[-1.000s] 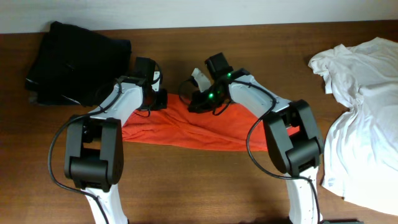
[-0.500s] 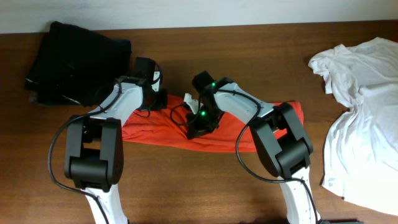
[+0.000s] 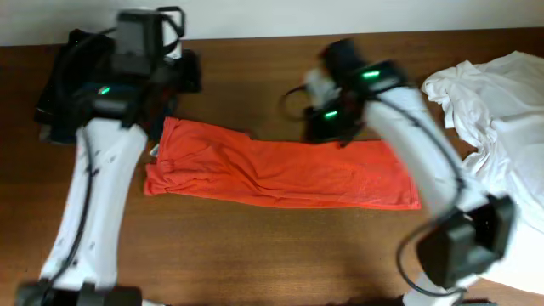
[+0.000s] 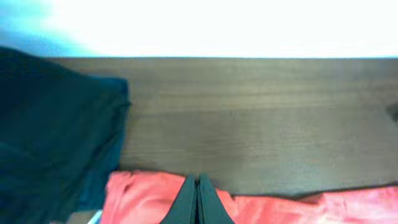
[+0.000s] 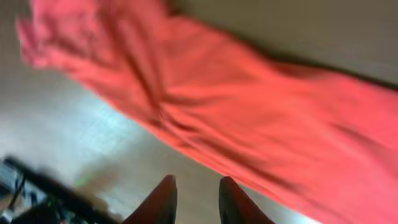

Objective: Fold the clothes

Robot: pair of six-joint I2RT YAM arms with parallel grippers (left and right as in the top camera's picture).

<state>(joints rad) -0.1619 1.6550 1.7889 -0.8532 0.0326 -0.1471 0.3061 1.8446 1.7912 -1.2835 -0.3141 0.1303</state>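
Observation:
The orange-red T-shirt (image 3: pixel 280 174) lies flat on the table as a long, narrow folded strip running left to right; its lettering does not show. In the left wrist view my left gripper (image 4: pixel 198 180) is raised above the shirt's (image 4: pixel 143 196) far left edge, jaws pressed together with nothing between them. My right gripper (image 5: pixel 196 183) hovers just beyond the strip's far edge in the overhead view (image 3: pixel 325 127). Its fingers stand slightly apart with only bare table between them, and the shirt (image 5: pixel 249 118) lies spread ahead. A white T-shirt (image 3: pixel 493 127) lies crumpled at the right.
A pile of black clothing (image 3: pixel 76 85) sits at the table's back left corner, partly under my left arm (image 3: pixel 110 127). Brown table (image 3: pixel 255 255) runs along the front of the strip. A pale wall borders the table's far edge.
Both grippers have left the middle of the orange-red shirt: the left rose toward the back left, the right swung right and opened. The shirt now lies stretched into a longer strip.

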